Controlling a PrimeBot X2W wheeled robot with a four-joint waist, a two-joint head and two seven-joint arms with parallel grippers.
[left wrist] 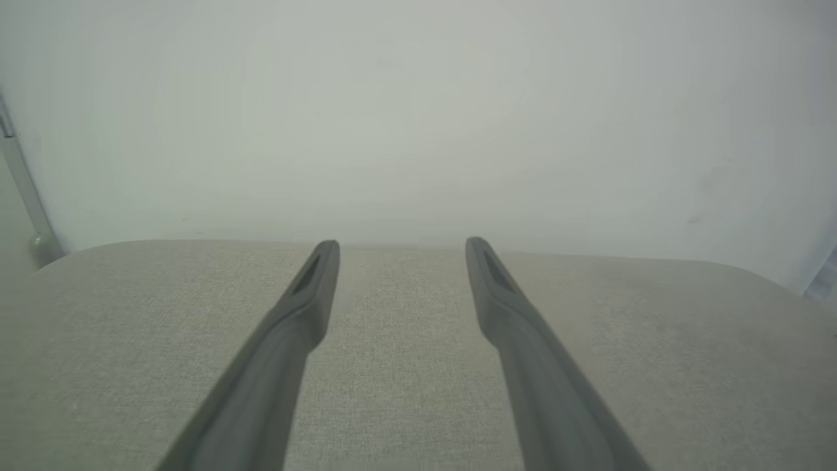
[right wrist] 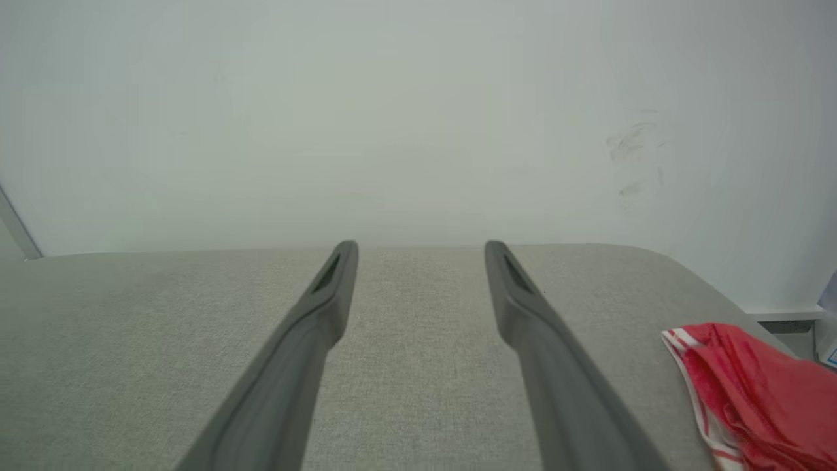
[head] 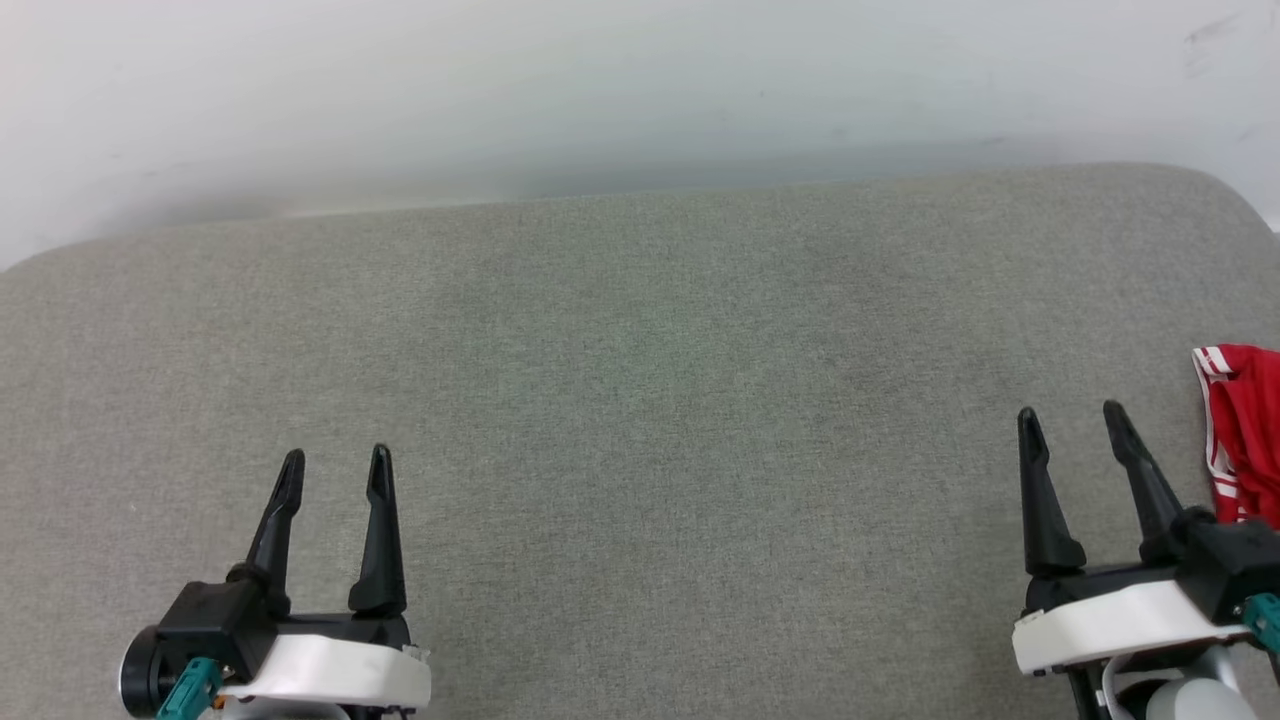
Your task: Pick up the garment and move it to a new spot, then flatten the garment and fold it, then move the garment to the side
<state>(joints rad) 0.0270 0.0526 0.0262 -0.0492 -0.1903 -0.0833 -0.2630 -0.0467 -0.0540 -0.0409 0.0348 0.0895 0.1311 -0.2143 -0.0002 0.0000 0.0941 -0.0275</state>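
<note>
A grey fabric surface (head: 640,400) with rounded far corners fills the lower two thirds of the head view, and a pale wall (head: 600,90) runs across the top.

The left gripper (head: 337,455) sits at the lower left of the frame. Its two dark fingers point up the picture and stand apart, with the grey fabric showing through the gap. In the left wrist view the same fingers spread wide over the fabric.

The right gripper (head: 1070,412) sits at the lower right, and its fingers are also apart and hold nothing.

The garment (head: 1245,430) is a bunched red cloth with red-and-white striped trim. It lies on the surface at the right edge of the frame, just beside the right gripper's outer finger. In the right wrist view it lies at the lower right, to the side of the fingers and not between them. Faint dark smudges (right wrist: 631,140) mark the wall at the upper right of that view.
</note>
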